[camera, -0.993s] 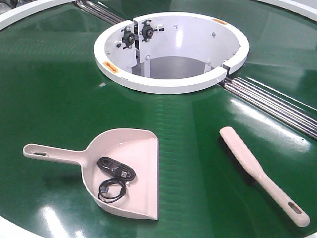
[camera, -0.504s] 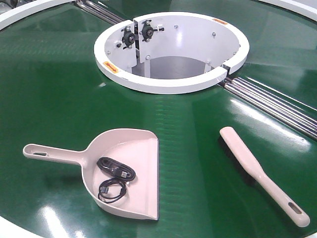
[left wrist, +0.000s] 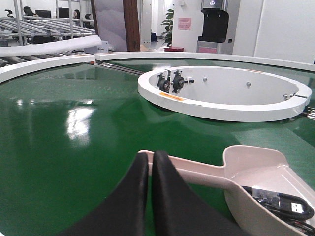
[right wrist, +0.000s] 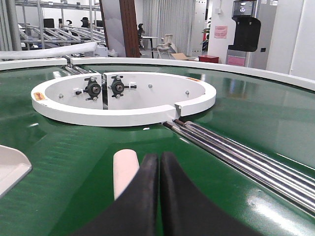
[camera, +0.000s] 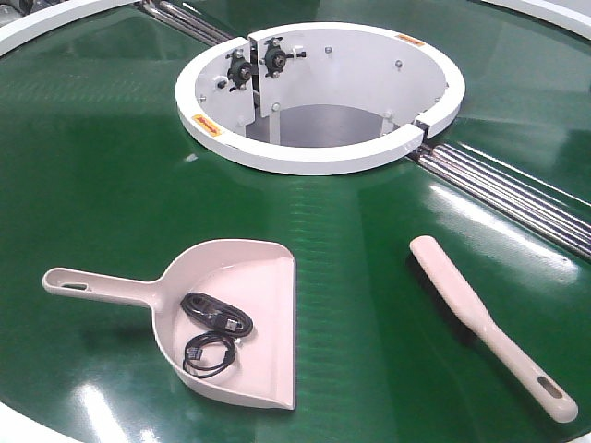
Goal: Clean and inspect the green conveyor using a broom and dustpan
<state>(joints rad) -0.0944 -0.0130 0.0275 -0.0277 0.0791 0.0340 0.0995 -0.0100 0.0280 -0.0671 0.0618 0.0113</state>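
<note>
Lying on the green conveyor, the dustpan is seen in the exterior front-facing view with its handle pointed left and its wide mouth turned right. Two coiled black cables are held inside its scoop. The broom is laid diagonally on the belt to the right, well apart from the dustpan, with its slotted handle end nearest the lower right corner. The white ring-shaped opening is placed beyond both tools, and steel rollers are run off to the right of it. No arm is shown in this view.

In the left wrist-mounted view, the left gripper is shown with its black fingers pressed together and nothing between them. The dustpan's handle is seen just beyond the fingertips, with the scoop to the right and a cable inside it.

In the right wrist-mounted view, the right gripper is likewise shown with fingers pressed together, empty. The rounded tip of the broom is seen just left of the fingers, on the belt. A corner of the dustpan is caught at the left edge, and the rollers are seen at the right.
</note>
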